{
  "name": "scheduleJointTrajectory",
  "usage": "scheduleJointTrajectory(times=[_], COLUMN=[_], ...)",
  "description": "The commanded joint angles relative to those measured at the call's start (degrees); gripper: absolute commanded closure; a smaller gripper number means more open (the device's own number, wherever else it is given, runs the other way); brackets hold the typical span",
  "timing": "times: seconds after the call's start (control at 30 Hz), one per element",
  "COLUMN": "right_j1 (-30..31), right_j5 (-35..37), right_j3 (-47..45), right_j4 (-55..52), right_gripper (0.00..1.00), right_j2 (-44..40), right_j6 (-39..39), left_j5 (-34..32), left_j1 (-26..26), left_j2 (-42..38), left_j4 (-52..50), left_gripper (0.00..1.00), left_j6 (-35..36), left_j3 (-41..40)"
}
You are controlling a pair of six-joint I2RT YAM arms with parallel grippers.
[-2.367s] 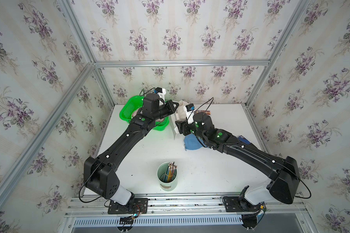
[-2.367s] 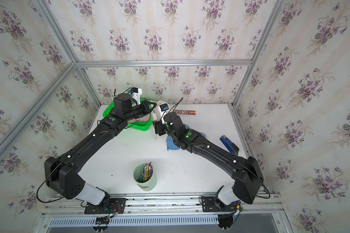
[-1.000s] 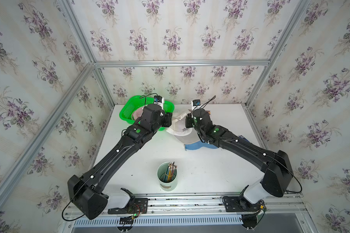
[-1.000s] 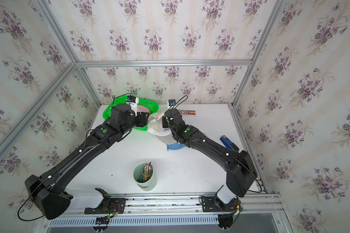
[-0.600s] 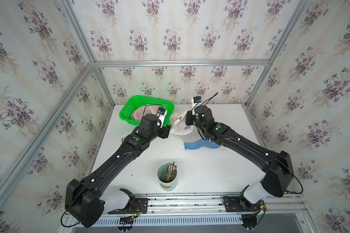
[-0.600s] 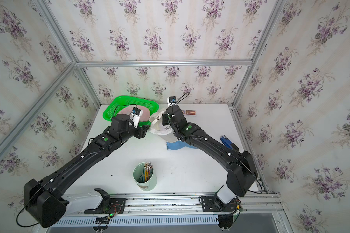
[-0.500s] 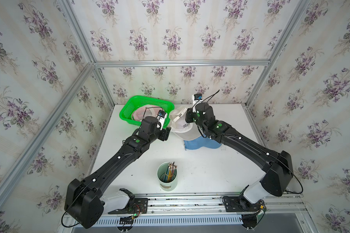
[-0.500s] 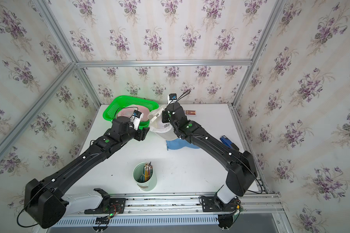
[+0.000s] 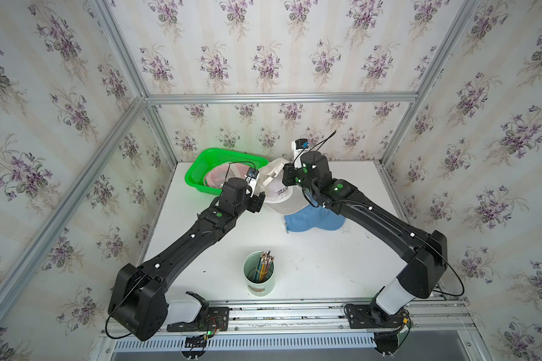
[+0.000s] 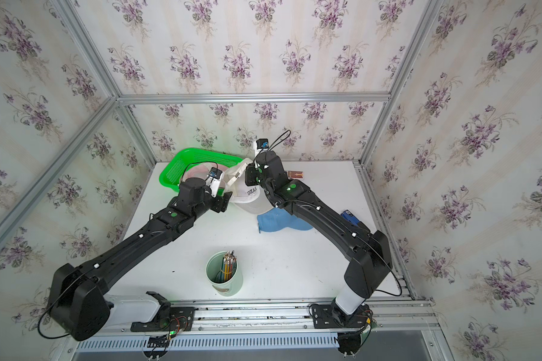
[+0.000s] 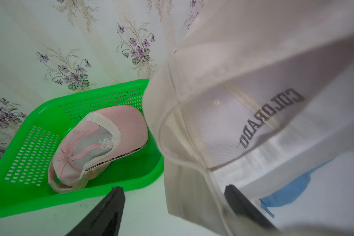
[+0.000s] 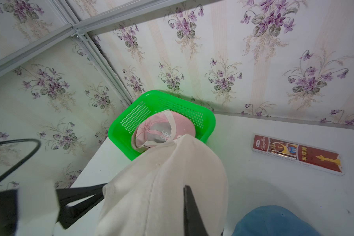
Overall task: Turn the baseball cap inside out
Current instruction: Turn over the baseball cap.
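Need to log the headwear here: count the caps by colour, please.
white cap: 1
pink cap: 1
blue cap: 1
Total: 3 caps
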Motion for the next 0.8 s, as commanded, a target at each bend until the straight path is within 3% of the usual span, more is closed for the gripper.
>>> scheduleJointTrajectory(times=[0.0,0.07,0.2,0.27,0.43,0.5,0.67,0.77], right_j1=[0.08,0.02,-0.56,-1.42,-3.52,-4.52,-5.13,-4.89], right_j5=[-3.95,-3.82,-2.48,-3.45,-4.27,-4.69,-6.37,-8.28], right_j3=[-0.16,-0.37,-0.67,-1.56,-3.3,-4.09,-7.29,-10.52], right_j4=[0.43,-0.2,-1.67,-1.42,-1.61,-2.15,-1.43,0.12], right_gripper=[1.0,1.0,1.0,1.0,1.0,0.98,0.74,0.58], right_j2=[-0.93,-1.23,-0.68,-0.6,0.38,0.97,1.1,-0.41], right_j6=[0.44,0.17,-0.4,0.23,1.62,1.58,-0.53,-2.13], left_j5=[-3.56,-3.54,0.63,1.64,1.16,0.81,5.24,7.27], left_j1=[0.46,0.87,0.92,0.92,0.91,0.87,0.73,0.07], left_j2=[1.62,1.85,-0.48,-1.33,-1.42,0.03,11.73,15.59], left_j4=[3.23,3.73,3.08,1.82,-9.17,-18.08,-41.87,-47.1], left_gripper=[0.28,0.43,0.86,0.98,1.0,1.0,1.0,1.0], left_j6=[0.26,-0.09,-0.34,-0.34,-3.7,-7.37,-12.19,-14.26], left_j3=[1.68,2.22,2.17,2.41,7.72,12.82,30.4,34.97])
